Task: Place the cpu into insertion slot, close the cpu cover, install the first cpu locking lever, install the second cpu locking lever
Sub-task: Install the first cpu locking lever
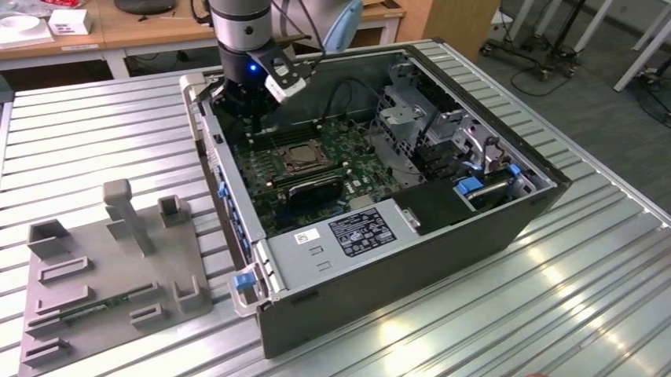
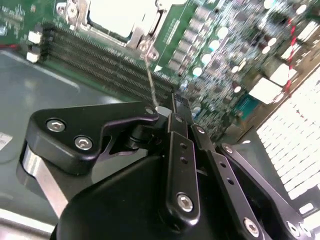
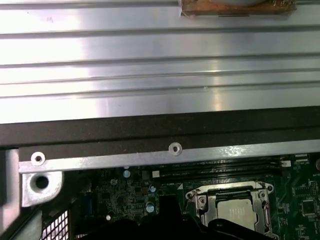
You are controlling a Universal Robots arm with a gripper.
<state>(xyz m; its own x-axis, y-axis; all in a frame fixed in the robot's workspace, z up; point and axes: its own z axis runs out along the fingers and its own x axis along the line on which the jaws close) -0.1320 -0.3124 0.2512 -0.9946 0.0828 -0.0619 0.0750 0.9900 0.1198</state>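
An open computer case [image 1: 493,228] lies on the slatted metal table [image 1: 94,133]. On its green motherboard sits the cpu [image 1: 303,156], a pale square chip lying in its socket [image 3: 241,212] in the first wrist view. The cpu cover [image 3: 227,189], a metal frame, lies flat around it. My gripper [image 1: 254,126] reaches down inside the case just beside the socket, on the exterior view's left. In the second wrist view the gripper [image 2: 167,107] is shut, and a thin wire locking lever [image 2: 150,75] runs from the socket corner to the fingertips. Whether the wire is clamped I cannot tell.
Memory slots [image 2: 100,60] run between the gripper and the socket. A drive cage [image 1: 419,118] and a power supply [image 1: 357,236] stand inside the case. The case's wall rim [image 3: 150,157] is close by. A grey fixture [image 1: 105,267] sits on the table at the exterior view's left.
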